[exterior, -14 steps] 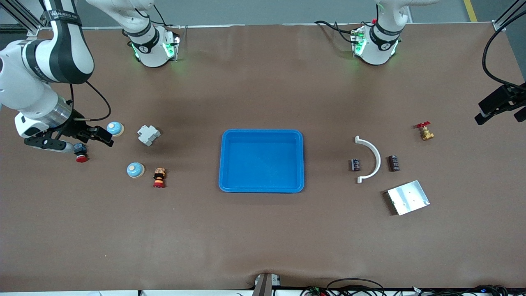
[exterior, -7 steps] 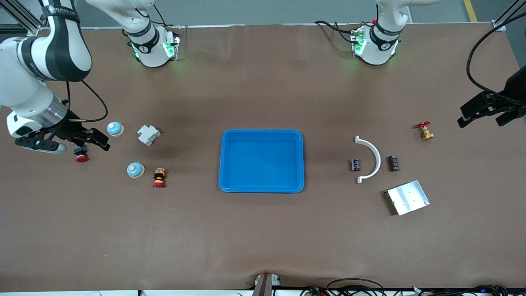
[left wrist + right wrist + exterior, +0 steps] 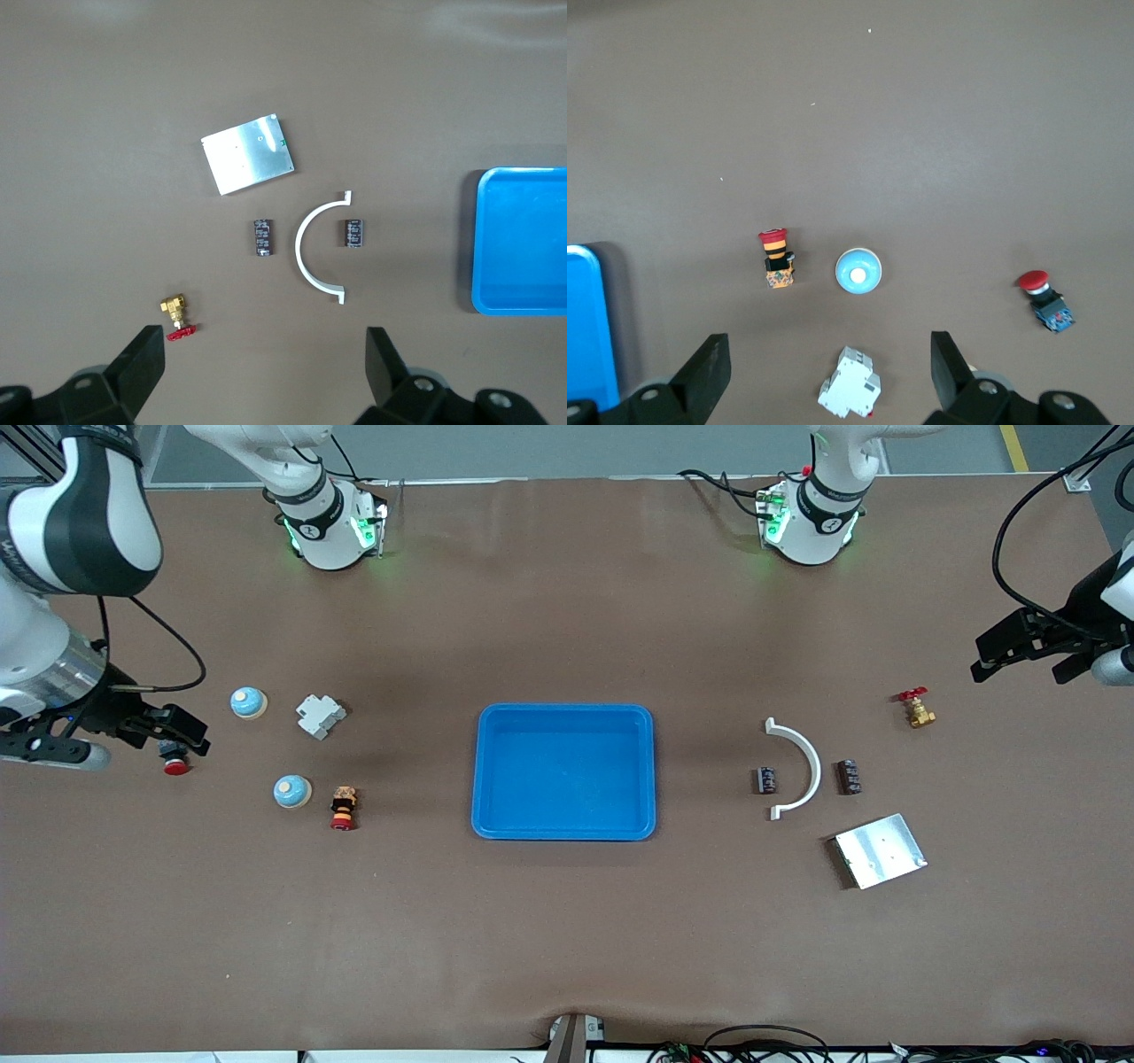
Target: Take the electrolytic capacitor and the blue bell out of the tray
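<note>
Two blue dome bells (image 3: 248,702) (image 3: 291,791) sit toward the right arm's end of the table. The right wrist view shows one bell (image 3: 858,270). Two dark capacitors (image 3: 766,780) (image 3: 850,777) lie on either side of a white arc (image 3: 802,757); both capacitors (image 3: 263,237) (image 3: 353,233) show in the left wrist view. My right gripper (image 3: 168,731) (image 3: 828,372) is open and empty, up over a red push button (image 3: 175,762). My left gripper (image 3: 1023,664) (image 3: 262,365) is open and empty, high over the table's end near a brass valve (image 3: 918,709).
A blue tray (image 3: 567,709) stands mid-table. A white breaker (image 3: 320,716) and a stacked red-and-orange button (image 3: 343,808) lie near the bells. A metal plate (image 3: 880,850) lies nearer the front camera than the capacitors.
The right gripper has drifted away from the tray, off the farther bell. The left gripper has come in from the table's end toward the valve.
</note>
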Robot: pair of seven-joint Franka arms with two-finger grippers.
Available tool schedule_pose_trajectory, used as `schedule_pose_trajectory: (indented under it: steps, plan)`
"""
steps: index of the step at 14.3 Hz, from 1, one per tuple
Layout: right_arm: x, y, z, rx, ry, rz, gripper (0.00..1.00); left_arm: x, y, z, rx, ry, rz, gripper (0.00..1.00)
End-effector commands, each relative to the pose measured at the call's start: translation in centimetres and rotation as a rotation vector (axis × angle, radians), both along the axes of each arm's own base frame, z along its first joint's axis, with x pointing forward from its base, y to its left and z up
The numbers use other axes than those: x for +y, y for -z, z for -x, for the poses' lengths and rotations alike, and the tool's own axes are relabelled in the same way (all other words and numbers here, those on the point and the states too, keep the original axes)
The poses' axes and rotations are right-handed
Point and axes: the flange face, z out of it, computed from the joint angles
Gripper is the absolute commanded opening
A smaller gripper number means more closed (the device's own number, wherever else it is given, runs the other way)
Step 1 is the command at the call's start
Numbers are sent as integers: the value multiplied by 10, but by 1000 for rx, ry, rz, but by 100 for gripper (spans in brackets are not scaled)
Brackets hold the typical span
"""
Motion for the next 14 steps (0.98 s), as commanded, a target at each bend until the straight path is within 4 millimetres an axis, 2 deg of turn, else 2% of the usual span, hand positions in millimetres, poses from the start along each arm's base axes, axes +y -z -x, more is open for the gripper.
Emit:
schedule_pose_trajectory:
  steps: [1,4,5,8,9,11,14]
  plan:
    - [-4,-34,-18,15,-15,36,100,0,1,1,-15,-3,-16,100]
    - [-13,-85,-9,44,-58,59,100,-1,9,-9,-30,-7,-8,100]
    - [-16,-92,-7,53,-54,52,100,-1,12,-14,-29,-5,-9,100]
    - [-29,-99,5,93,-39,46,100,0,4,-15,-44,-14,-10,100]
    - [-29,-102,10,110,-39,33,100,0,5,-14,-38,-38,-9,100]
    - [-31,-122,25,97,-30,27,100,-3,5,-14,-36,-75,-5,100]
    - [-30,-135,36,98,-30,28,100,-2,7,-15,-33,-74,-7,100]
